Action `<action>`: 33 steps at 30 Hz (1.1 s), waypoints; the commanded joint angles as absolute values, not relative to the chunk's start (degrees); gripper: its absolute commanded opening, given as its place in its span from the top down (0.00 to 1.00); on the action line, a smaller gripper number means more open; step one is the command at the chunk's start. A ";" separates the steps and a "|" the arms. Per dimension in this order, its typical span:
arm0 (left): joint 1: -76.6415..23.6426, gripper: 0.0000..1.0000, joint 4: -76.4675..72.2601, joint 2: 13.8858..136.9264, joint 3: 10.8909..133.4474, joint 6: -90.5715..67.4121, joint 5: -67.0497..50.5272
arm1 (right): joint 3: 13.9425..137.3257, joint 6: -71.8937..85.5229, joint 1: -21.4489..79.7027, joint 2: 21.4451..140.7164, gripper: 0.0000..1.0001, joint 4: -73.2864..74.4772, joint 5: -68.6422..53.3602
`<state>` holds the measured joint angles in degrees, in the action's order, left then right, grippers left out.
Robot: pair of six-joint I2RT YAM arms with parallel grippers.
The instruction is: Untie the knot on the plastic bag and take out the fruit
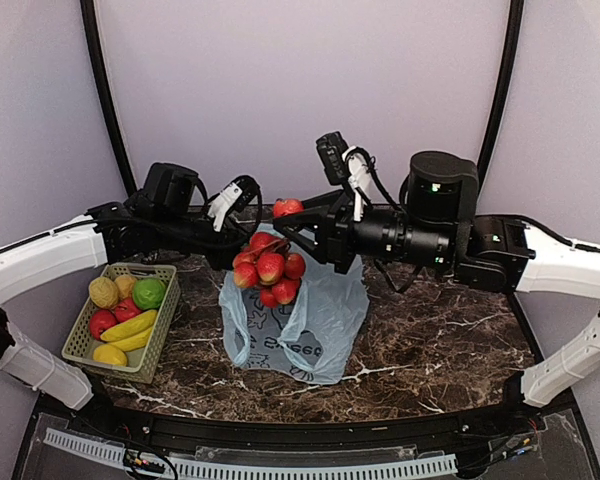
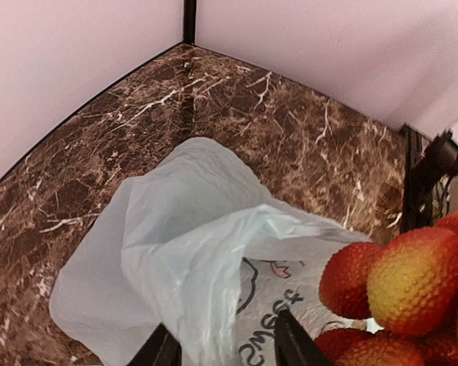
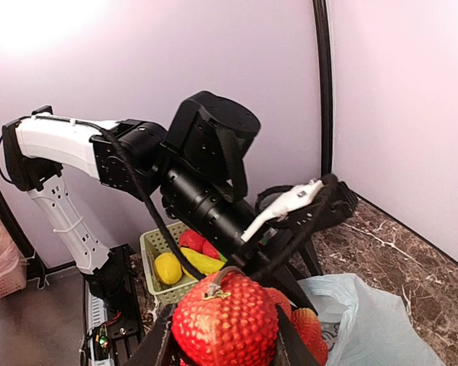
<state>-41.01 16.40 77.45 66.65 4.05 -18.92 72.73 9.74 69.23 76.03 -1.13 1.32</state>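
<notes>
Logging item: red-orange fruit bunch (image 1: 270, 268), clamped at its top fruit in my right claw (image 3: 225, 339), the rest dangling below it. I judge it light, bumpy-skinned and apt to swing; the stem end grips best. Plastic bag (image 1: 310, 320) lies under that claw on the table (image 1: 430, 340), limp and slippery. Left claw (image 2: 225, 351) is parted, bag film between its fingers.

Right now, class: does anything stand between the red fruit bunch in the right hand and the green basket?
Yes: the left arm stretches across from the green basket's side, its left hand right beside the red fruit bunch held by the right hand, above the plastic bag.
</notes>
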 commanded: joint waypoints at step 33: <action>-49.69 0.22 0.32 66.62 65.02 -4.43 -39.34 | 74.36 10.99 67.39 75.50 0.94 -1.82 -12.90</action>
